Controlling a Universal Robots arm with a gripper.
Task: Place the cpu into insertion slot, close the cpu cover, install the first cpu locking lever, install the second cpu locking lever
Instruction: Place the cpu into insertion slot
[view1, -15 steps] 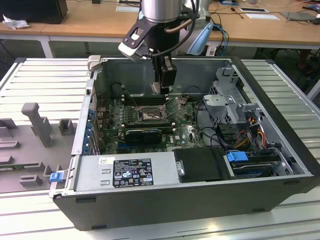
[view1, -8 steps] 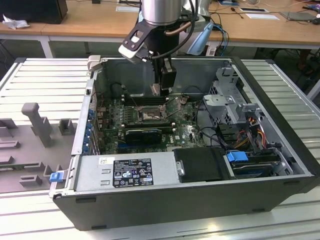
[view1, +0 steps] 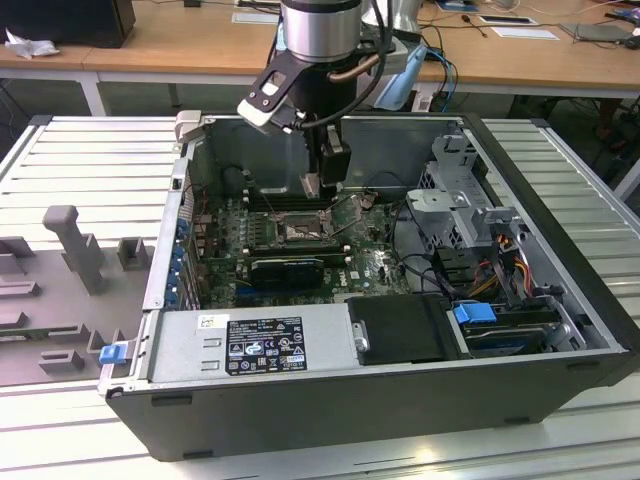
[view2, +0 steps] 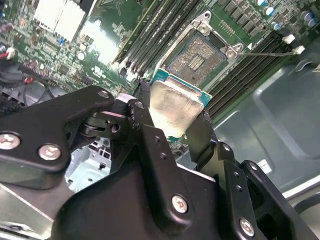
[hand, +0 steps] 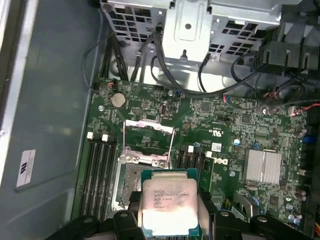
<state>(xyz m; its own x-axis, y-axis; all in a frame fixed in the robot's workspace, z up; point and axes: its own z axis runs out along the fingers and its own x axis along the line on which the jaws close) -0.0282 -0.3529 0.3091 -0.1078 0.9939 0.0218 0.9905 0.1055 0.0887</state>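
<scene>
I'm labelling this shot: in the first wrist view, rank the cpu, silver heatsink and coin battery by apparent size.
1. the cpu, though nearness to the camera inflates it.
2. the silver heatsink.
3. the coin battery.

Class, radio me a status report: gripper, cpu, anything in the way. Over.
Gripper shut on cpu. Held above insertion slot, not seated. Slot bare, cpu cover raised; no obstruction seen between.
</scene>
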